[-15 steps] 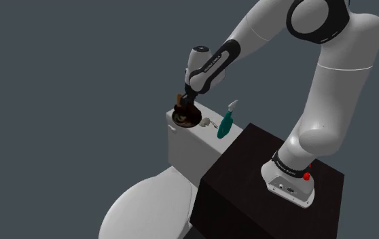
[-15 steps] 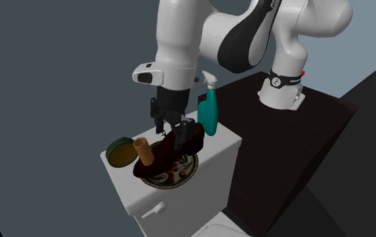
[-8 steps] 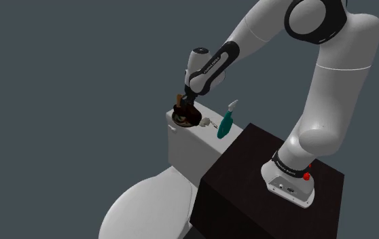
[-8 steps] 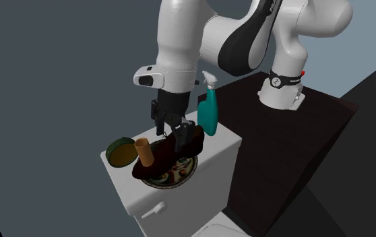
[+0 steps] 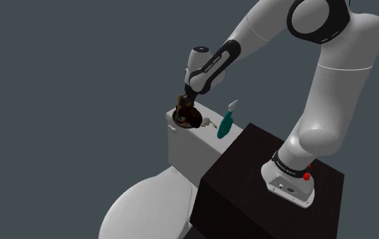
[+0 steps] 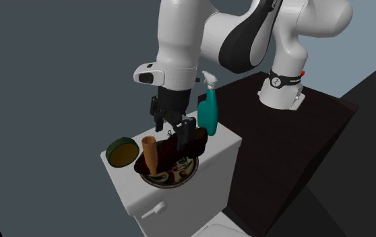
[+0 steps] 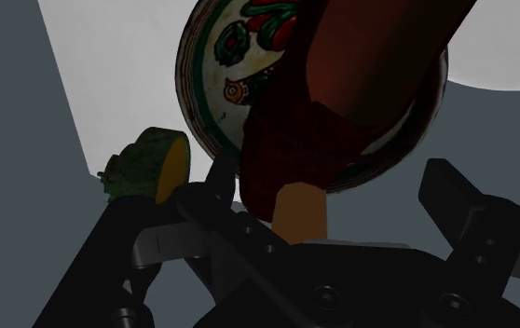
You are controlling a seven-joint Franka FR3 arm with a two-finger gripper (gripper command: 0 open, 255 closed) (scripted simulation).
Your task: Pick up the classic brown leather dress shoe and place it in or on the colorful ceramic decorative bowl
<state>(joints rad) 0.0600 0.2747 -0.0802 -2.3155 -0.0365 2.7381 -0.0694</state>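
Observation:
The dark brown shoe (image 6: 170, 156) with a tan lining lies across the colourful patterned bowl (image 6: 180, 177) on the white toilet tank lid (image 6: 122, 180). My gripper (image 6: 173, 128) hangs just above the shoe's heel end, open, its fingers apart and off the shoe. In the wrist view the shoe (image 7: 370, 65) rests over the bowl (image 7: 221, 75) beyond the spread fingers (image 7: 219, 191). In the shoulder view the gripper (image 5: 185, 102) stands over the shoe (image 5: 183, 114) at the tank's far end.
A round green object (image 6: 120, 152) sits on the lid beside the bowl. A teal spray bottle (image 6: 209, 111) stands at the lid's other end, close to the arm. The black stand (image 6: 294, 148) adjoins the tank; the toilet seat (image 5: 147, 204) lies below.
The fingers have opened and let go of the shoe. The shoe has settled lower into the bowl, its tan heel opening now more upright.

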